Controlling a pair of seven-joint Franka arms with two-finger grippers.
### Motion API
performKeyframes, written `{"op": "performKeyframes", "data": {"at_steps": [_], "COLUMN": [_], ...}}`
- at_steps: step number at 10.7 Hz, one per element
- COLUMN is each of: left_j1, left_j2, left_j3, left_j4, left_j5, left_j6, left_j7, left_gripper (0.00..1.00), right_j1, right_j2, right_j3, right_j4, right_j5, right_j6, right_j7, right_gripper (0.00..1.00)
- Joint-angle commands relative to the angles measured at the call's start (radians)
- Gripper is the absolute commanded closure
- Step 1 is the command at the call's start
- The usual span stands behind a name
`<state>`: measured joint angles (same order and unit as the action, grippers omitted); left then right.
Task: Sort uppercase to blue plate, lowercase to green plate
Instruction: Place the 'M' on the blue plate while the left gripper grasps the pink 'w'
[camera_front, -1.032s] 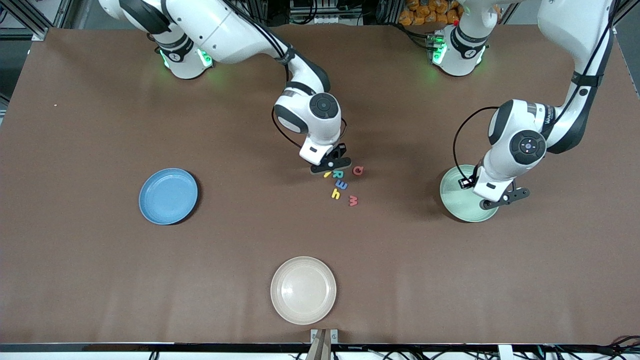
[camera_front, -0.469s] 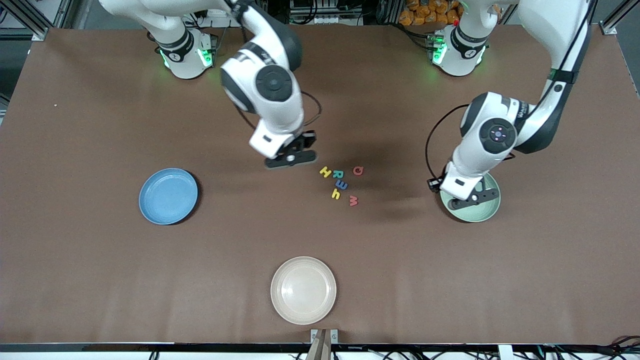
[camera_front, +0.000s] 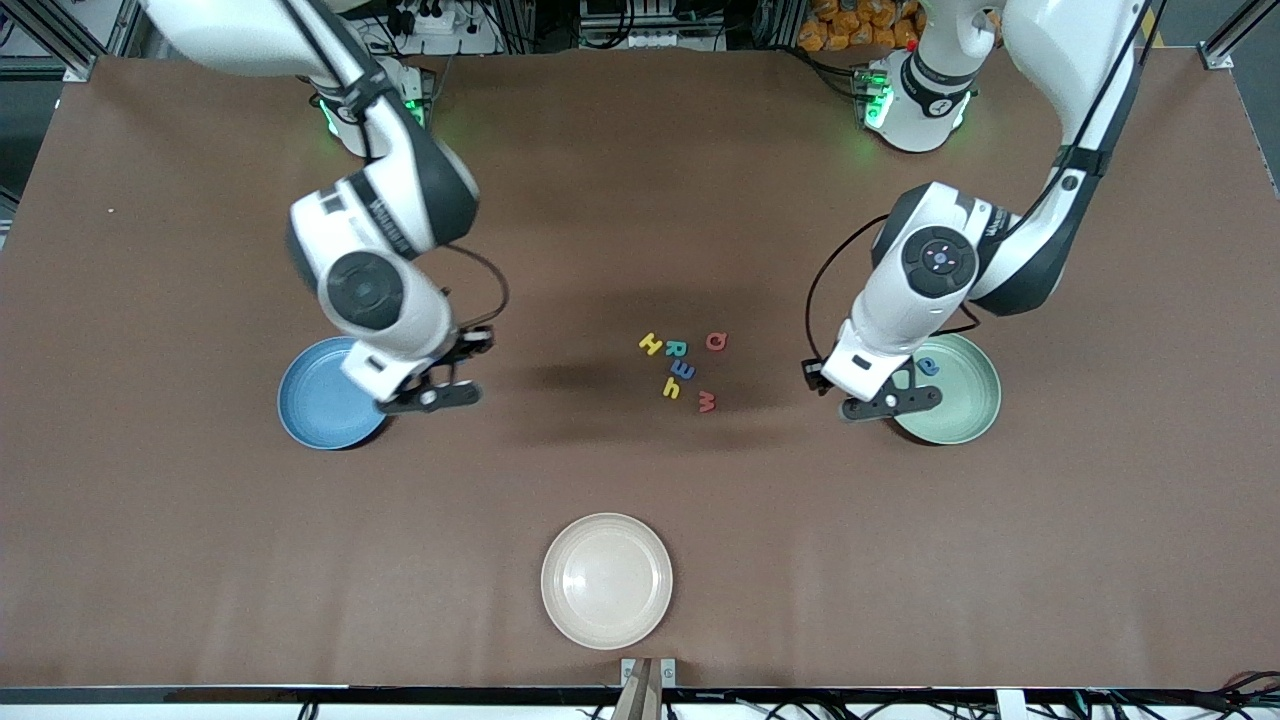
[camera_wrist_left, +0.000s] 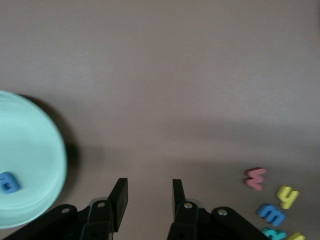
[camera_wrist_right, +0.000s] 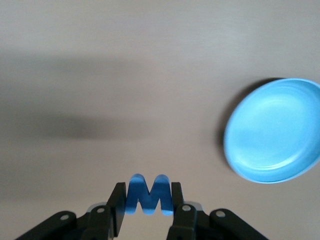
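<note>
**Both arms above the table, one claw loaded**

The right arm reaches down from its base, its right claw (camera_wrist_right: 147, 200) over the brown table (camera_front: 640, 480) beside the round light-blue plastic plate (camera_front: 325, 392), fingers clamped on a small blue foam letter W (camera_wrist_right: 148, 195). The left arm bends down likewise, left claw (camera_wrist_left: 149, 197) parted, holding nothing.

Brown table (camera_front: 640, 150) carries three plates (camera_front: 607, 580) and loose letters (camera_front: 684, 371).

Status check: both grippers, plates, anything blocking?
Right gripper shut on blue W, beside blue plate. Left gripper open, empty, beside green plate holding blue a. Nothing blocking.
</note>
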<state>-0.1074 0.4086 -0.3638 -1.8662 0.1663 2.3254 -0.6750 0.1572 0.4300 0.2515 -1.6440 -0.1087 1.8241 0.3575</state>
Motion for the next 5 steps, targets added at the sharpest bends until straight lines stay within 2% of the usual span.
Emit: {"op": "performKeyframes", "data": {"at_steps": [1,5], "left_j1": [-0.049,-0.136], "left_j2": [0.091,0.196], "left_j3": [0.000,0.014], "left_j4": [0.093,0.137], "left_j5": [-0.007,0.028], "left_j6": [0.038,0.115], "left_j7": [-0.011,-0.128], "left_gripper": [0.54,0.53], "right_j1": [-0.069,-0.165], "right_j2": [-0.011,0.001], "right_j3": [0.002,-0.084], "right_j4": [-0.054,-0.111], "right_j5": [0.015,0.017], "right_j6": [-0.006,0.006], "right_j7": [-0.029,-0.169], "right_gripper": [1.00,1.00]}}
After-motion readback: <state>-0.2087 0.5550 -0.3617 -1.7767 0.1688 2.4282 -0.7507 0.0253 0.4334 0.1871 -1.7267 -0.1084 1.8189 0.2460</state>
